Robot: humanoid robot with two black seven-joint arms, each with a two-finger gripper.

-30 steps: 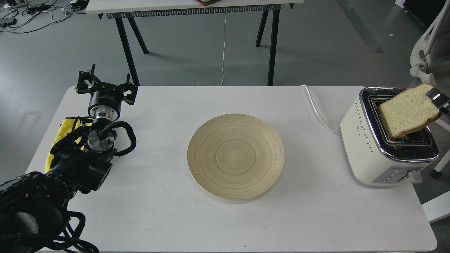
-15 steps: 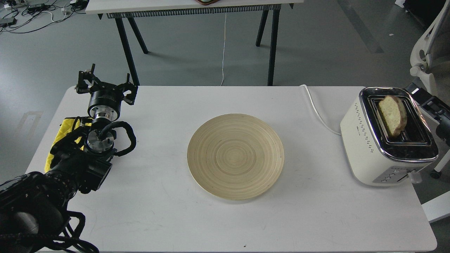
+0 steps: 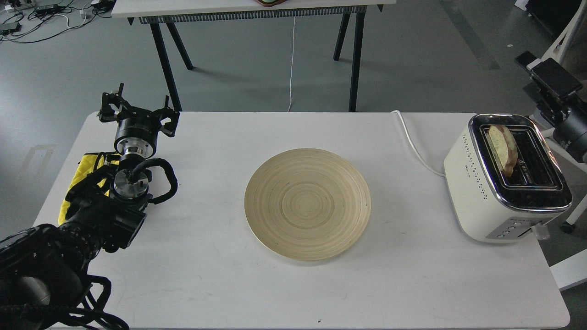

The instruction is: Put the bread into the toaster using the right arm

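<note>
The left gripper (image 3: 136, 111) is hovering far left of the plate (image 3: 307, 204), above the white table (image 3: 215, 284). Its fingers are standing spread apart and are holding nothing. A yellow cloth (image 3: 82, 172) is lying under that arm.

The plate is sitting bare in the middle of the table, so the bread (image 3: 502, 149) is not waiting there any more. Right of the plate, the toaster (image 3: 500, 183) is standing at the table's right edge, and the bread is sitting upright in its left slot, with the top part still showing above the chrome. Its white cord (image 3: 415, 142) is running from the toaster toward the back of the table.

The right gripper (image 3: 548, 75) is hanging up and right of the toaster, well apart from it and holding nothing; how wide it is open, I cannot tell. In my judgement the task is nearly finished, perhaps only the arm's retreat is remaining.

Behind the plate a grey floor, a second table (image 3: 247, 8) on black legs and some cables (image 3: 32, 23) are showing.
</note>
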